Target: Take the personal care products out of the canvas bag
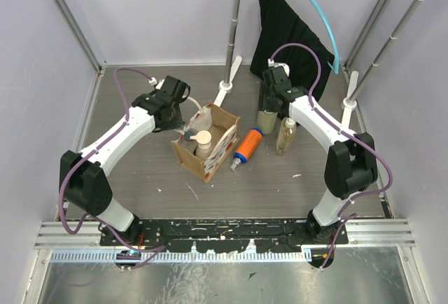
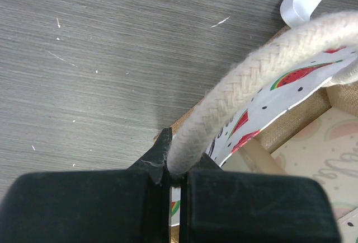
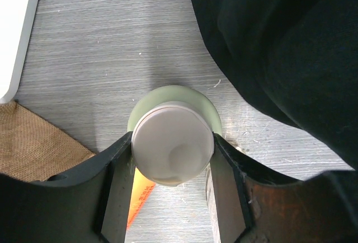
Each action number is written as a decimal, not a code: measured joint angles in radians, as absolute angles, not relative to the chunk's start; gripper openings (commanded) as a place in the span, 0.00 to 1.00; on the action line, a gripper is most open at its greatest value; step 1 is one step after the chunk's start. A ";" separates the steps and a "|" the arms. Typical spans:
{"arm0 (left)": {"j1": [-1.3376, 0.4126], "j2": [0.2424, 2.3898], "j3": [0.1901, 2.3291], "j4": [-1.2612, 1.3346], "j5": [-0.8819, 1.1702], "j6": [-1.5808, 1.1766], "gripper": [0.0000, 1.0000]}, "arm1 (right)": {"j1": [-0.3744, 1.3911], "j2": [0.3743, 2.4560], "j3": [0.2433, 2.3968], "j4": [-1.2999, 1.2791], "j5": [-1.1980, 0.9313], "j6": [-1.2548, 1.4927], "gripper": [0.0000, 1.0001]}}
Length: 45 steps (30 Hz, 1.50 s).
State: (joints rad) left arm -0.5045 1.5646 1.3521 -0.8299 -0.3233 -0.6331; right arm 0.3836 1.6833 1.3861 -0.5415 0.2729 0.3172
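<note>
- The left gripper (image 2: 169, 171) has its jaws pressed together on one cream rope handle (image 2: 246, 80), a thick braided cord pinched right at the fingertips.
- That handle belongs to the canvas bag (image 1: 207, 144), a boxy tan tote of coarse weave standing open on the counter (image 1: 231, 199), left of centre. The left wrist view shows a red-and-green watermelon print on its pale panel.
- Inside the bag there's one beige bottle (image 1: 203, 140), upright, with a round cream cap. I cannot make out anything else in there.
- Over to the right gripper (image 3: 172, 145): its black fingers sit on either side of one pale green bottle (image 3: 173, 134) and clamp its smooth round cap, seen from straight above.
- I cannot tell whether that bottle's base is on the counter or lifted off it.
- Just to its right stands one clear amber bottle (image 1: 285, 136), upright.
- Between those two and the bag, one orange bottle (image 1: 246, 147) with blue trim lies on its side, just beside the bag's printed wall.
- That makes four bottles: three outside the bag, one inside.
- Behind the right gripper, one black cloth garment (image 1: 287, 31) hangs from a blue hanger (image 1: 325, 24).
</note>
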 measured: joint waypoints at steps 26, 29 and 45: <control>-0.505 1.567 1.352 -0.831 -0.324 -0.633 0.02 | 0.719 1.304 1.131 -0.641 0.456 0.512 0.74; -0.505 1.570 1.352 -0.832 -0.323 -0.633 0.02 | 0.770 1.305 1.042 -0.653 0.409 0.575 0.73; -0.503 1.576 1.352 -0.833 -0.320 -0.633 0.01 | 0.894 1.387 0.799 -0.377 0.323 0.873 0.66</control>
